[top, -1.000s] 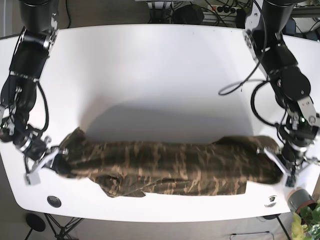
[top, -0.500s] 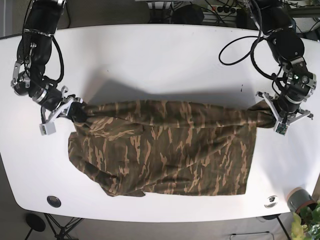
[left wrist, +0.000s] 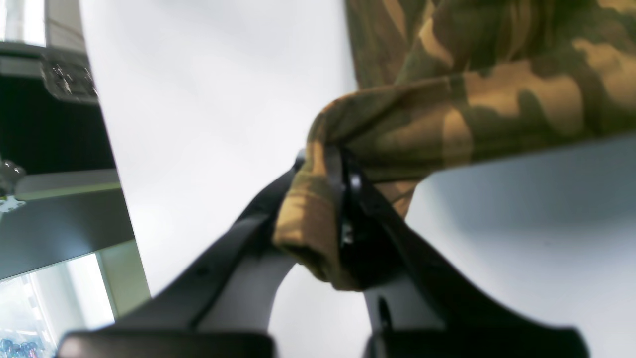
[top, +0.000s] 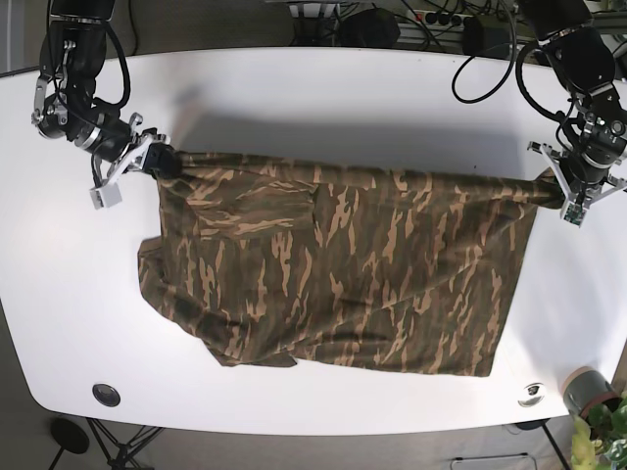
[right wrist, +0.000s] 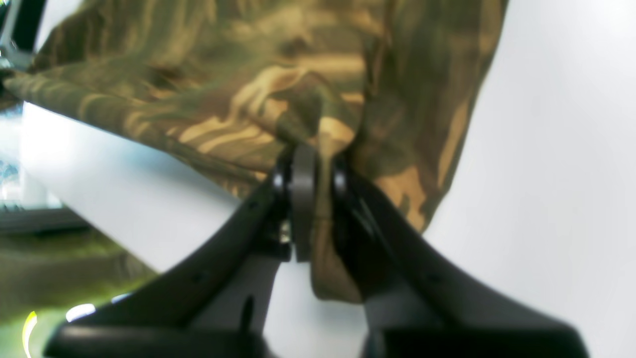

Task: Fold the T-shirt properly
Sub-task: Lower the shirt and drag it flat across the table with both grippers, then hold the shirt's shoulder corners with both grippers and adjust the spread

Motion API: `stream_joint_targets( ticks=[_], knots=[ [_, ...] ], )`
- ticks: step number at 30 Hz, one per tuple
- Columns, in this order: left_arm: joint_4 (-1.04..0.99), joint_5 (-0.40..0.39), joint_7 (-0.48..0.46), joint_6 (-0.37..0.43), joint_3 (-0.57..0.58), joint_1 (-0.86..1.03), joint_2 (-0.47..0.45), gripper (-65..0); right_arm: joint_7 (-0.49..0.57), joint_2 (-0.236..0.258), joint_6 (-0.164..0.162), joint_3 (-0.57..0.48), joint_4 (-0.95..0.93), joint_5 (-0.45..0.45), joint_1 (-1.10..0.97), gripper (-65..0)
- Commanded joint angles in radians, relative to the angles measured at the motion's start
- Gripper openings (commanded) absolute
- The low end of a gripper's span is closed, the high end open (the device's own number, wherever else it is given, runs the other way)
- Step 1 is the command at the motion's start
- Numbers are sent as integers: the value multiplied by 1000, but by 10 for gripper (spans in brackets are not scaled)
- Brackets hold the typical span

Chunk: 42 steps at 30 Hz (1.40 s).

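The camouflage T-shirt (top: 343, 264) is stretched across the white table (top: 323, 108), its far edge pulled taut between both grippers, its near part lying on the table. My left gripper (top: 563, 186) at the base view's right is shut on the shirt's right far corner; in the left wrist view the left gripper (left wrist: 338, 199) pinches a fold of the camouflage cloth (left wrist: 472, 99). My right gripper (top: 147, 162) at the base view's left is shut on the left far corner; the right wrist view shows the right gripper (right wrist: 318, 184) clamped on the cloth (right wrist: 278, 89).
A round black grommet (top: 106, 394) sits near the table's front left corner. A small fitting (top: 532, 390) lies at the front right edge. A potted plant (top: 593, 406) stands off the front right corner. Cables (top: 392, 20) lie behind the table's far edge.
Both grippers have moved away from the front edge toward the far side, drawing the shirt's held edge with them. The shirt has opened from a bunched strip into a wide spread sheet.
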Motion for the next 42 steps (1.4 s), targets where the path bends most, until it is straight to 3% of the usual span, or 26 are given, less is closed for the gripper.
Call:
stream_joint_targets(
  ticks=[1, 9, 12, 18, 27, 30, 36, 42],
  knots=[
    [15, 10, -13, 10, -10, 1, -24, -650, 20, 45, 26, 15, 51, 9, -23, -629],
    [18, 10, -13, 10, -10, 98, -37, -650, 20, 59, 37, 17, 80, 9, -123, -629],
    [21, 10, -13, 10, -28, 111, -37, -650, 20, 82, 58, 52, 80, 11, -155, -629],
    [24, 4, -13, 10, -56, 99, -30, -650, 20, 71, 117, 103, 120, 11, -178, -629],
    [-3, 10, -13, 10, -37, -47, 30, -650, 20, 36, 114, 95, 148, 0, -131, -629],
    [-51, 10, -13, 10, 29, -113, 27, -650, 20, 22, 112, 95, 120, 2, -97, -629],
    [-160, 10, -13, 10, 47, -192, 24, -650, 20, 10, 112, 99, 73, -3, -62, -629],
    [-275, 10, -20, 10, 125, -268, -39, -650, 20, 1, 115, 93, 53, -63, -40, -629]
  ],
)
